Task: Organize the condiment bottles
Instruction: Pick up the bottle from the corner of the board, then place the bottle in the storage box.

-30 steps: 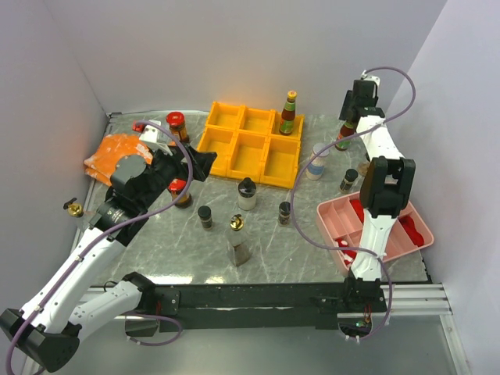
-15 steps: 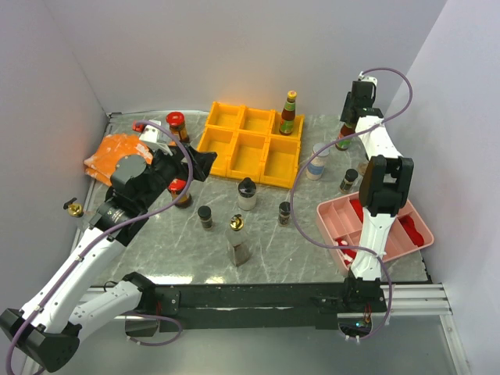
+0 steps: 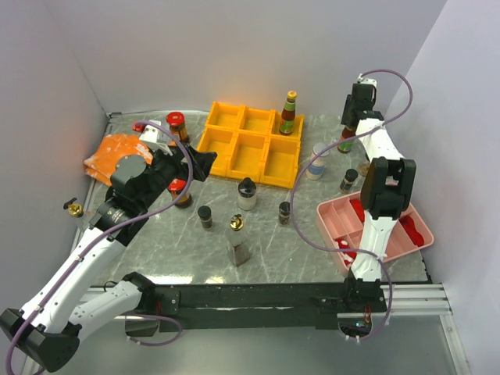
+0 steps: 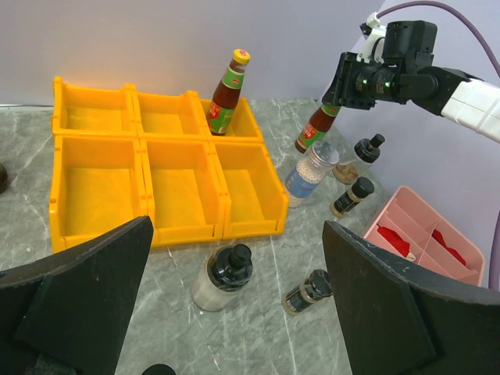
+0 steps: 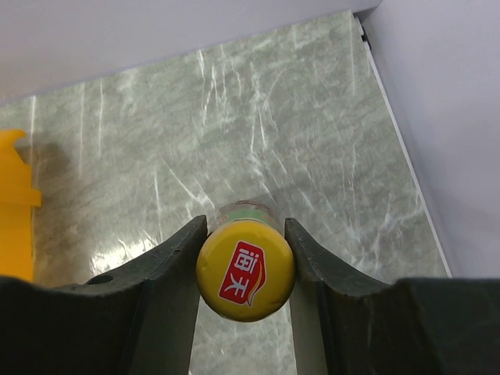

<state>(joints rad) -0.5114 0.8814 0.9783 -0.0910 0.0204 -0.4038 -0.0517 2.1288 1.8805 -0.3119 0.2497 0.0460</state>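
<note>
At the table's back right, my right gripper (image 5: 245,262) is shut on the neck of a dark sauce bottle with a yellow cap (image 5: 245,269), which stands upright (image 3: 344,141). A matching sauce bottle (image 3: 288,113) stands in the back right cell of the yellow bins (image 3: 234,152). My left gripper (image 4: 237,228) is open and holds nothing, hovering above the table's left middle. Below it stand a white jar with a black cap (image 4: 223,275) and a small dark bottle (image 4: 310,291). Other bottles are a clear jar (image 3: 316,162), a gold-capped one (image 3: 237,242) and red-capped jars (image 3: 176,125).
A pink divided tray (image 3: 336,215) with red packets sits at the front right. An orange cloth (image 3: 113,152) lies at the left, and a small brass piece (image 3: 73,208) is at the left edge. Grey walls close in on three sides.
My right gripper's jaws have closed in on the yellow-capped bottle's neck. The left arm has stayed still.
</note>
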